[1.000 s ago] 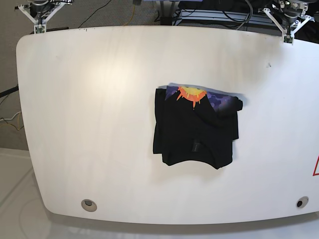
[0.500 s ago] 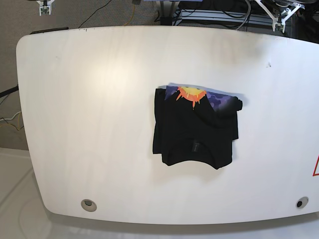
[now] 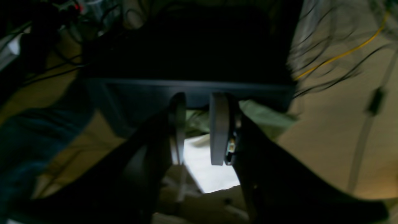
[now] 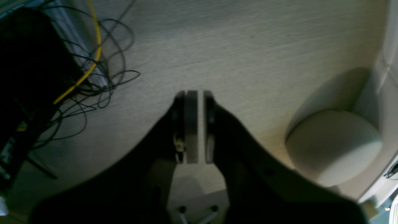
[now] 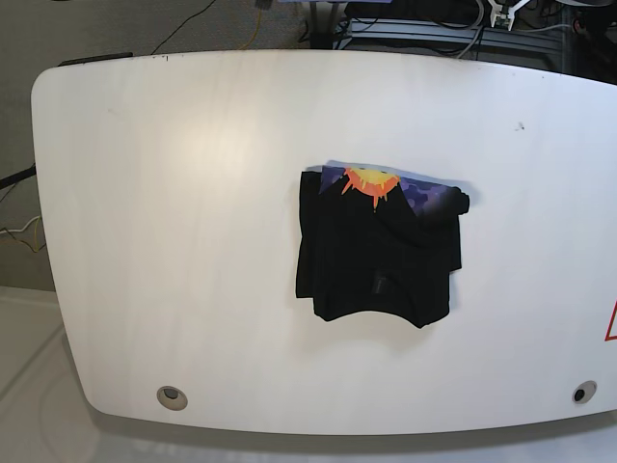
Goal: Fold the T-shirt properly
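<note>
The T-shirt [image 5: 378, 253] lies folded into a compact black block right of the table's centre. A strip of orange-yellow flame and purple print shows along its far edge. Neither gripper is near it. My left gripper [image 3: 198, 99] hangs beyond the table, its fingers a small gap apart with nothing between them, facing dark equipment. My right gripper [image 4: 200, 93] is shut and empty, pointing at carpeted floor. In the base view only a white tip of the left arm [image 5: 503, 12] shows at the top right edge; the right arm is out of that view.
The white table [image 5: 174, 222] has a round hole near each front corner [image 5: 173, 395] [image 5: 579, 393]. Cables, one of them a yellow cable [image 4: 88, 62], lie on the floor behind the table. A pale round object [image 4: 332, 146] sits on the floor at the right of the right wrist view.
Both arms have drawn back past the table's far edge and almost out of the base view. The T-shirt has not moved.
</note>
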Robot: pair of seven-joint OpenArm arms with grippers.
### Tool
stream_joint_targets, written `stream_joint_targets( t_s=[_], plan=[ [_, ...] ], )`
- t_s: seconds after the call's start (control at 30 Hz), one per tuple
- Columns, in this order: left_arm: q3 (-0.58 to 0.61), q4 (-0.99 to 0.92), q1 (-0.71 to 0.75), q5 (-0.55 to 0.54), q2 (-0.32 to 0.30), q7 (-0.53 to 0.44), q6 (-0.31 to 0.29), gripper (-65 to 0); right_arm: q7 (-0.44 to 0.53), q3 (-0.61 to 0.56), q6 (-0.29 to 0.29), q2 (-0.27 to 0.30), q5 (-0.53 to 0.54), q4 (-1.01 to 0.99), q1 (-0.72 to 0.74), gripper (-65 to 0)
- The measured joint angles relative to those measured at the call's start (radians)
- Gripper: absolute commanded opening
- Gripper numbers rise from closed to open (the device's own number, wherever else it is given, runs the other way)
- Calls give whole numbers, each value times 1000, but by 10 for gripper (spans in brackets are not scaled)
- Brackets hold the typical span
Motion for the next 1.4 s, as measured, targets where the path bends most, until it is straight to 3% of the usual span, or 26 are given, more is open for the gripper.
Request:
stream_joint_targets(
  t_s=[0.23,0.47,0.8,0.93,1.23,1.4],
  plan=[
    [86,-258,-114,104,7,-174,-8,-537,79,-73,-6,-4,-192,-274,125,-620],
    [141,-724,-282,188,14,-343,0,-537,288,-72,-1,-2,-284,-688,298,-620],
    [152,-1373,-573,258,21,-708,-3,-536,575,-69,-12,91,-333,-1296,534,-620],
    [149,-1479,-623,291,21,-771,3,-536,604,-72,-10,96,-333,-1344,577,-619],
    [149,-1490,-638,303,37,-843,3,-532,604,-171,-23,67,-332,-1307,602,-617],
    [150,-1489,-646,303,54,-868,20,-453,607,-216,-35,21,-332,-1275,616,-616]
  ],
)
